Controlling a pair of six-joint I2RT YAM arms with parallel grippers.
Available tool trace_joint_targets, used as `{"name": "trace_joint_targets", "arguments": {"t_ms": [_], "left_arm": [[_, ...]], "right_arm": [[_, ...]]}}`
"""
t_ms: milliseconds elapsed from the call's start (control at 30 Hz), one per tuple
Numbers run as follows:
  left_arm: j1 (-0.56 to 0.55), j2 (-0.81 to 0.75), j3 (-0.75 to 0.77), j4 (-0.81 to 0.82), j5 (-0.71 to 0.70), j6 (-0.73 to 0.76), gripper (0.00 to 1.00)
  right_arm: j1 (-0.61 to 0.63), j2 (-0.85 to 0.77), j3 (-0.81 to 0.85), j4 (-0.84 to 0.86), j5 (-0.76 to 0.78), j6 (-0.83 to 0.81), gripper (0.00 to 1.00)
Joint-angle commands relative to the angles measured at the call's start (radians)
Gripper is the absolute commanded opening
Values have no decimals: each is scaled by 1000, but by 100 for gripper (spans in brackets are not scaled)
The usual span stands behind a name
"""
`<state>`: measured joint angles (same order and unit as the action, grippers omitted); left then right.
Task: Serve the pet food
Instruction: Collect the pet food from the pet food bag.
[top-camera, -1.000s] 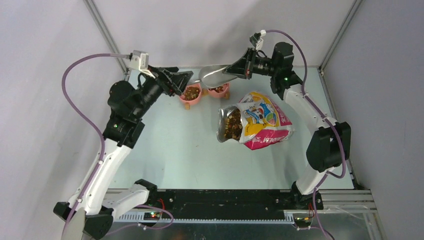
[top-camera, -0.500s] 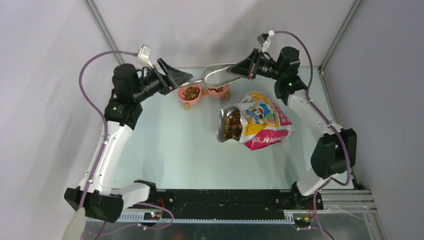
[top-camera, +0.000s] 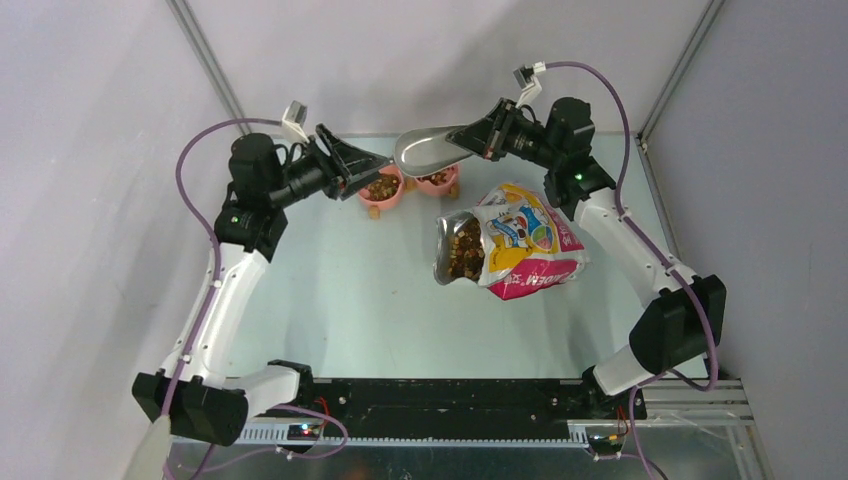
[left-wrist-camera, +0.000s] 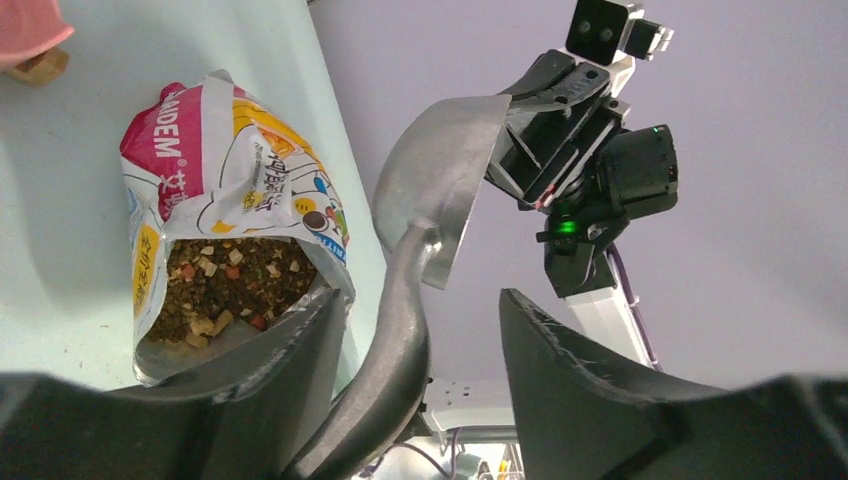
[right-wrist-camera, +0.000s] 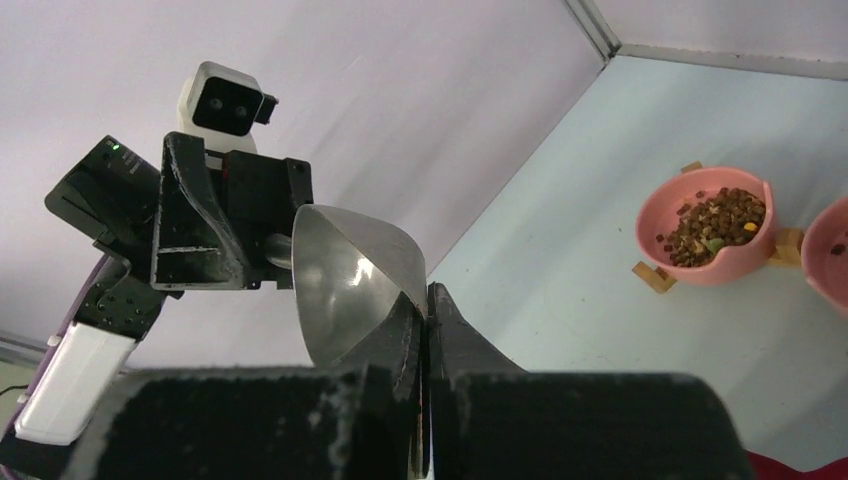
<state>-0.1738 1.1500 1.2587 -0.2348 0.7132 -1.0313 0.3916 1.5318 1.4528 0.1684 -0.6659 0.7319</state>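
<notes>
Pet food (right-wrist-camera: 715, 220) sits in pink bowl (right-wrist-camera: 700, 272); R gripper (right-wrist-camera: 425, 310) clamped on scoop (left-wrist-camera: 430, 180) rim, L gripper (left-wrist-camera: 418, 298) fingers (left-wrist-camera: 580, 370) apart round handle (left-wrist-camera: 400, 335): looks like handover step, next L must close

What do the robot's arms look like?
The left arm and right arm have white links and chunky black joints. A purple cable loops along each. The left gripper and right gripper are black with wedge-shaped fingers. Tiny green lights glow on both.
</notes>
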Motion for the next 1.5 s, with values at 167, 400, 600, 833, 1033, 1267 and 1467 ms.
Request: {"name": "trace_joint_targets", "arguments": {"t_ms": [167, 400, 600, 833, 1033, 1267, 1467], "left_arm": [[8, -67, -75, 199, -17, -24, 50], [8, -81, -105, 285, -41, -16, 56], [7, -103, -131, 340, -45, -17, 58], [4, -99, -131, 304, -41, -1, 52], [5, -95, -137, 304, -45, -13, 29], [6, -107, -136, 287, -81, 17, 0], [17, -132, -117, 175, -180, 107, 0]], "right_arm": [[0, -23, 23, -133, 36, 4, 0], [18, -17, 12, -164, 45, 35, 0], [21, -17, 1, -164, 66, 54, 0], [34, -7, -7, -148, 57, 43, 0], [40, -11, -15, -154, 58, 29, 0], [44, -19, -14, -220, 69, -22, 9], [42, -81, -6, -395, 209, -147, 79]]}}
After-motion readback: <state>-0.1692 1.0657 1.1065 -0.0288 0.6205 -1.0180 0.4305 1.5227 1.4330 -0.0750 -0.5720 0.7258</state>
